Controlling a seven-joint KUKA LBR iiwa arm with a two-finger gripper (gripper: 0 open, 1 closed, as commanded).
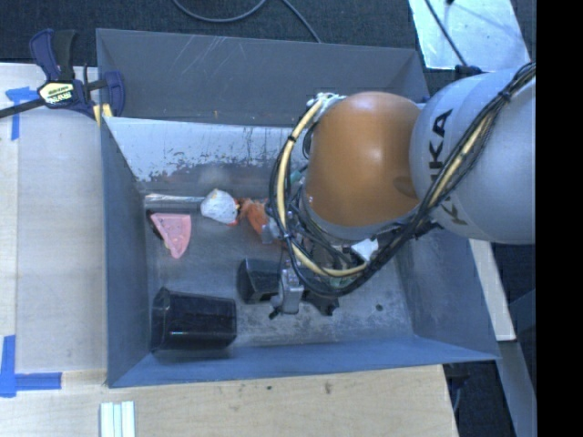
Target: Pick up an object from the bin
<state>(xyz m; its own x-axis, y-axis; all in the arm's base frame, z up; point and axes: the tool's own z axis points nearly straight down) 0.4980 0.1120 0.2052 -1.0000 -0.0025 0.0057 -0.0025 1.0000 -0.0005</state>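
Bin (123,262) contents, left to right: a black cup (191,320) lies on its side in the near-left corner, its long axis parallel to the near wall. A pink wedge-shaped piece (172,233) lies farther back on the floor. A white crumpled lump (219,207) and a small orange item (252,214) sit just beside each other toward the far wall. A small black block (258,280), squat and with no clear long axis, lies mid-floor immediately left of the tool (293,300); contact between them cannot be confirmed. The tool hangs low over the floor beneath the orange wrist cover (360,157). Judgement: the block is the nearest candidate, so the coming move calls for a short leftward offset. Whether the tool is open or closed cannot be told, and nothing is seen held in it.
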